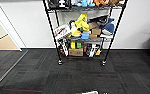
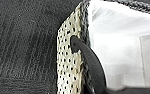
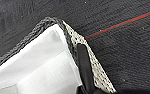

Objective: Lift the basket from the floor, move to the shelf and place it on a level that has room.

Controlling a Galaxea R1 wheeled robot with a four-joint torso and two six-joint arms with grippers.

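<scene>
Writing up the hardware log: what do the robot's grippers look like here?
Little is clear. Beside each black loop handle of the basket, a blurred black shape is probably the left gripper and the right gripper. Cables or markings cannot be made out.

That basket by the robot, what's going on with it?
The robot is busy with a cream woven basket with a white lining. Each wrist camera looks closely at one of its ends, where a black loop handle sits against the weave, with dark carpet beneath. Whether the pincers have hold of the handles can't be told. Straight ahead against the wall stands a black wire shelf, its lower tiers crowded with toys and boxes.
</scene>
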